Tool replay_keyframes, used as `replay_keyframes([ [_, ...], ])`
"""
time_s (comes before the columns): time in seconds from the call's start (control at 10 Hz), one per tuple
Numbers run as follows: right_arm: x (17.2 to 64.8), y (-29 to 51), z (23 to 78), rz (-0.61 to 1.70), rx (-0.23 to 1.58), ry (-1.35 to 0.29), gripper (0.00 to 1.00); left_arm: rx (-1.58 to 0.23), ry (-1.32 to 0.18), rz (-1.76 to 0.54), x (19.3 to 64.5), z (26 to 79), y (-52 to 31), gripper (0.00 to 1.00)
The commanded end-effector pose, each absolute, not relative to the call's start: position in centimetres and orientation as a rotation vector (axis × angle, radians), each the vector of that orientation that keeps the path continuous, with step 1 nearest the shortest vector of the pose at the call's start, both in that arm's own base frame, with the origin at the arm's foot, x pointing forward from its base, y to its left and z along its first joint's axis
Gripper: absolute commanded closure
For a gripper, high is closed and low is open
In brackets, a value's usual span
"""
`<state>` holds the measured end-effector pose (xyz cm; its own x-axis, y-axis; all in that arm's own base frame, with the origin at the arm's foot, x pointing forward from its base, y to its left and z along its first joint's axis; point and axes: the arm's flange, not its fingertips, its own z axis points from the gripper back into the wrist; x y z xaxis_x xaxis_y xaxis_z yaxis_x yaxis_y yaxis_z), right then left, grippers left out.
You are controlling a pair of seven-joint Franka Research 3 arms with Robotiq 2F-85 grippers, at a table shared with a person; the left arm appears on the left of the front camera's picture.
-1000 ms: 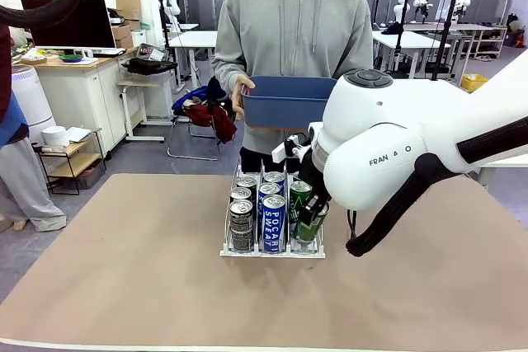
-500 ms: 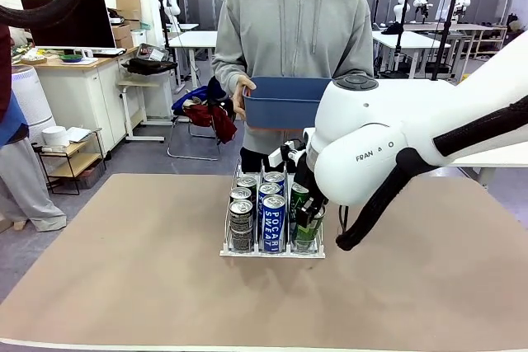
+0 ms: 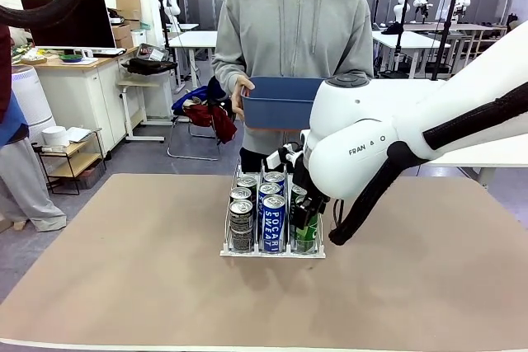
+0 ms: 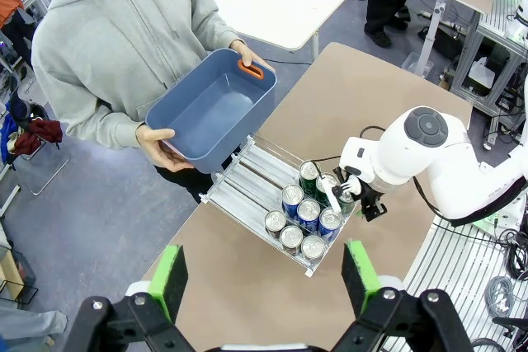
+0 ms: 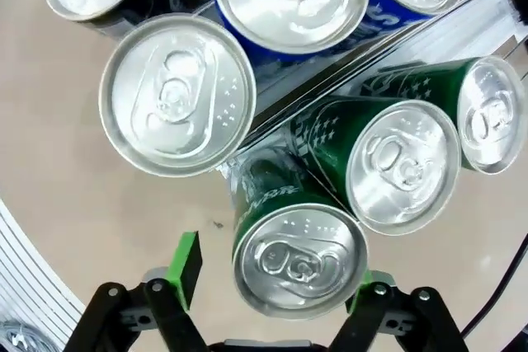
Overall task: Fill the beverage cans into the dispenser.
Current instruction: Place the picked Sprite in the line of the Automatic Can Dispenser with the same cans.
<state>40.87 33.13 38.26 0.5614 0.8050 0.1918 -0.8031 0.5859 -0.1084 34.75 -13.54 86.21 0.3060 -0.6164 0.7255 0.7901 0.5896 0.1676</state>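
The dispenser stands mid-table with several beverage cans upright in its three lanes: dark ones on the left, blue ones in the middle, green ones on the right. My right gripper hangs over the front green can. In the right wrist view that can's silver top sits between my fingertips, with a gap beside the left pad, so the right gripper is open. My left gripper is open, high above the table, looking down on the dispenser and cans.
A person at the far side holds an empty blue bin with both hands, above the dispenser's rear end. Tan tabletop spreads wide on both sides of the rack. Desks and chairs stand behind.
My right gripper's jaws have spread apart from the green can, which now stands in the right lane. The right arm has shifted slightly left. The person and bin have stayed put.
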Motion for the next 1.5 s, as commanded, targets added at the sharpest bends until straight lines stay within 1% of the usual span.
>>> replay_keyframes([
  [0.0,40.5,33.0,39.9,0.912,0.015,-0.305,0.0,-0.248,-0.84,-0.944,34.5,86.0,-13.3,0.0],
  [0.3,39.3,31.6,42.2,0.883,0.068,-0.371,0.0,-0.248,-0.84,-0.944,34.5,86.0,-13.3,0.0],
  [0.5,38.6,30.6,43.7,0.871,0.144,-0.446,0.0,-0.248,-0.84,-0.944,34.5,86.0,-13.3,0.0],
  [0.8,37.6,28.5,45.8,0.836,0.192,-0.523,0.0,-0.248,-0.84,-0.944,34.5,86.0,-13.3,0.0],
  [1.0,37.7,28.0,46.3,0.841,0.2,-0.544,0.0,-0.248,-0.84,-0.944,34.5,86.0,-13.3,0.0],
  [1.1,38.2,29.3,46.4,0.823,0.158,-0.515,0.0,-0.248,-0.84,-0.944,34.5,86.0,-13.3,0.0],
  [1.4,38.2,29.3,46.4,0.823,0.158,-0.515,0.0,-0.248,-0.84,-0.944,34.5,86.0,-13.3,0.0],
])
